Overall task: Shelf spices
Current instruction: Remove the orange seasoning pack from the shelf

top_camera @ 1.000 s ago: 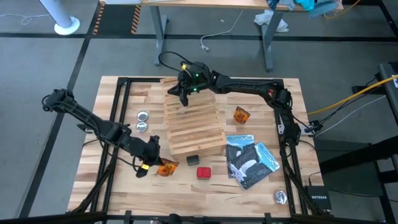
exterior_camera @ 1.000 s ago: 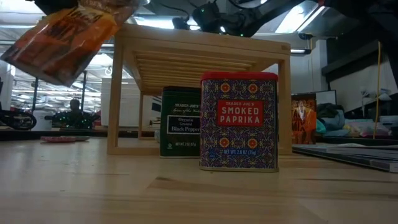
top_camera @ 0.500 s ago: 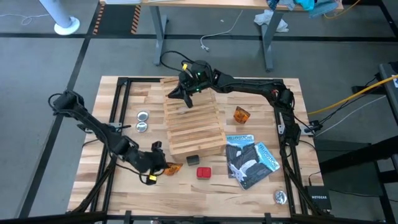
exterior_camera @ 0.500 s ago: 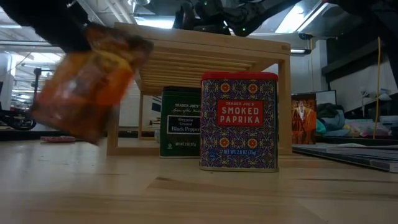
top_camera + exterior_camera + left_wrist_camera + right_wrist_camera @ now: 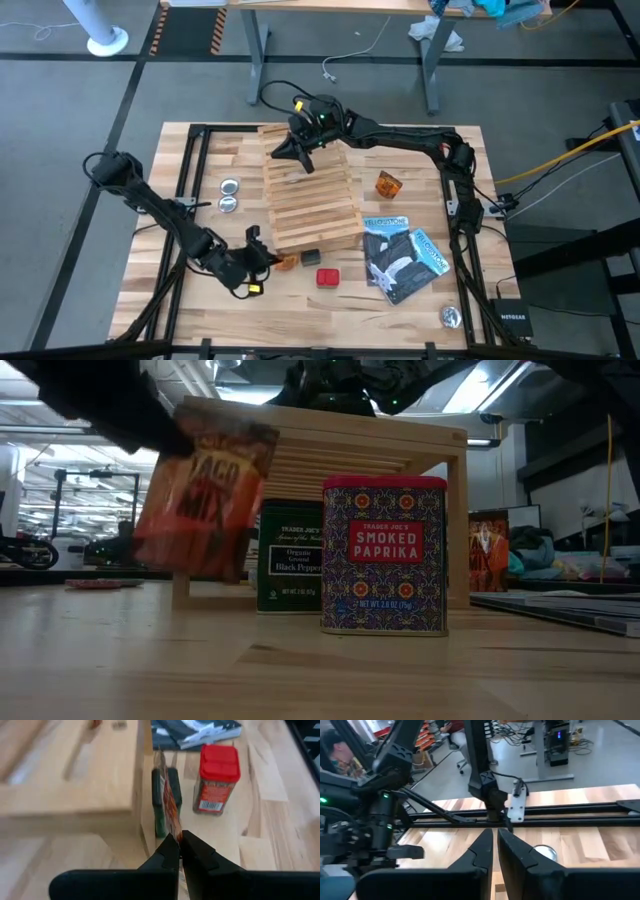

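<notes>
Left arm has swung its taco packet in from the open table right up to the shelf front

The shelf [image 5: 312, 196] sits mid-table, right gripper [image 5: 307, 143] parked shut and empty over its far end, probably out of the way. Paprika [image 5: 384, 554] and pepper [image 5: 290, 555] stand at the near edge; another packet [image 5: 388, 185] lies off to the right. Left gripper [image 5: 179, 841] is pinched tight on the taco packet [image 5: 205, 500], held upright, I'd guess to slide it under.

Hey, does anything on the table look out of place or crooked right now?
Mostly the taco mix packet: it hangs tilted in the left tool, off the table by the shelf. The paprika box and pepper box stand upright.
</notes>
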Controlling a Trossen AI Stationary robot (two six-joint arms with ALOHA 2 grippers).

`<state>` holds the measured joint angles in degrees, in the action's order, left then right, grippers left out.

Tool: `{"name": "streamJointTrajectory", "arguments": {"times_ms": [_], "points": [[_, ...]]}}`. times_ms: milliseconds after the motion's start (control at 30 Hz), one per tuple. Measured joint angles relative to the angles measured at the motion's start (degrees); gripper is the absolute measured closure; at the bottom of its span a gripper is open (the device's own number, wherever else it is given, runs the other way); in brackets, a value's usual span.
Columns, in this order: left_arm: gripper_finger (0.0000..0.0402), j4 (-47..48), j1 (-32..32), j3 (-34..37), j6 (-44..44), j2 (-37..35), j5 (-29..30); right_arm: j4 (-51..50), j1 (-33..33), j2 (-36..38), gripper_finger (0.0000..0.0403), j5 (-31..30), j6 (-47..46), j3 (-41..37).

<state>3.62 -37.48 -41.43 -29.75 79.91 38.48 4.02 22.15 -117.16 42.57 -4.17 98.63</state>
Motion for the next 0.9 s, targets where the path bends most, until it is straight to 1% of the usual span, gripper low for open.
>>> {"name": "streamJointTrajectory", "arguments": {"times_ms": [167, 333, 467, 567, 667, 833, 900], "points": [[0.0401, -0.51, -0.58, 0.00, -5.39, 4.37, -0.01, -1.08, 0.00, 0.00, 0.0370, 0.35, 0.45, 0.02], [0.0401, -3.40, -1.33, 0.00, -9.05, 8.53, -0.41, -1.11, 0.00, 0.00, 0.0370, 0.50, 0.42, 0.00], [0.0392, -3.65, -1.27, 0.00, -12.27, 9.71, -1.07, -1.03, 0.00, 0.00, 0.0370, 0.50, 0.42, 0.02], [0.0382, -3.76, -1.29, 0.00, -11.47, 9.58, -1.20, -1.14, 0.00, 0.00, 0.0370, 0.48, 0.42, 0.02], [0.0378, -4.63, -1.31, -0.03, -8.26, 9.38, -0.84, -1.08, 0.00, 0.00, 0.0370, 0.47, 0.42, 0.02], [0.0396, -4.36, -1.47, -0.55, -4.89, 9.34, 1.60, -1.07, 0.00, 0.00, 0.0370, 0.45, 0.45, 0.01], [0.0397, -4.23, -1.67, -0.55, -4.73, 9.34, 2.61, -1.09, 0.00, 0.00, 0.0370, 0.45, 0.52, 0.01]]}}
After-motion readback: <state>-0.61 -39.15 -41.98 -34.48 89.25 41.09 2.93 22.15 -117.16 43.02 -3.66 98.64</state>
